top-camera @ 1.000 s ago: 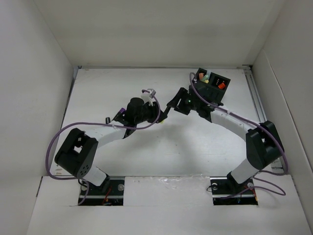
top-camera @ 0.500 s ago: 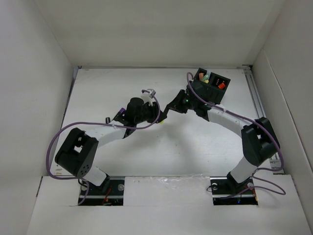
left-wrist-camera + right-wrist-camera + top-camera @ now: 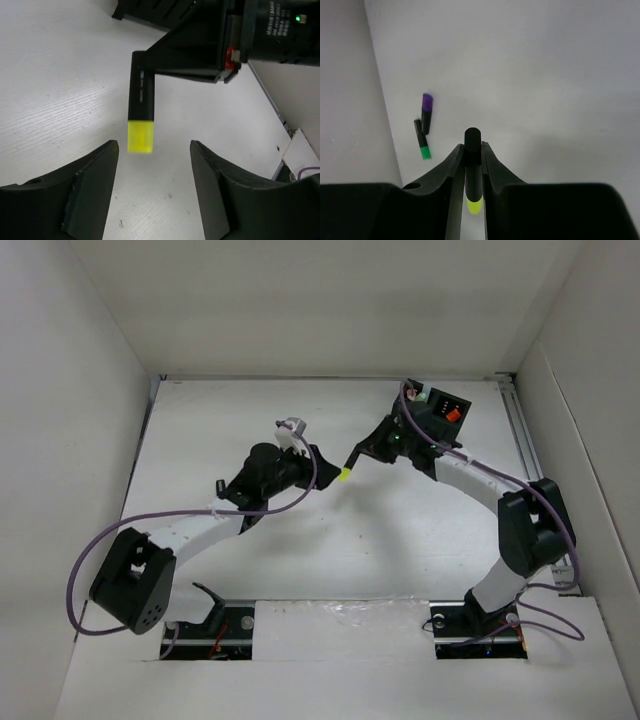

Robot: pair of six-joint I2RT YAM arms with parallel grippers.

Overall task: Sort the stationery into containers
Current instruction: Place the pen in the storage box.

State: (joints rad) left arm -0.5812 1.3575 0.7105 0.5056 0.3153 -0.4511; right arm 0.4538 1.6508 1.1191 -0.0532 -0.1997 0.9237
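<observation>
Pointing its yellow end toward the parted left jaws, black marker (image 3: 141, 95) lengthwise in the clenched right jaws

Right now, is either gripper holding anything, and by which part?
The right gripper holds the yellow-ended marker by its black barrel; the left gripper is empty.

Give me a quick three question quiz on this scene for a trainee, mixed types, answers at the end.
1. True or false: the right gripper is shut on the black marker with a yellow end.
2. Multiple choice: the left gripper is A) open, B) shut on a pen, C) out of view.
3. Short answer: which markers lie loose on the white table?
Key: 1 true; 2 A; 3 the black marker with a purple end and the black marker with a green end.
</observation>
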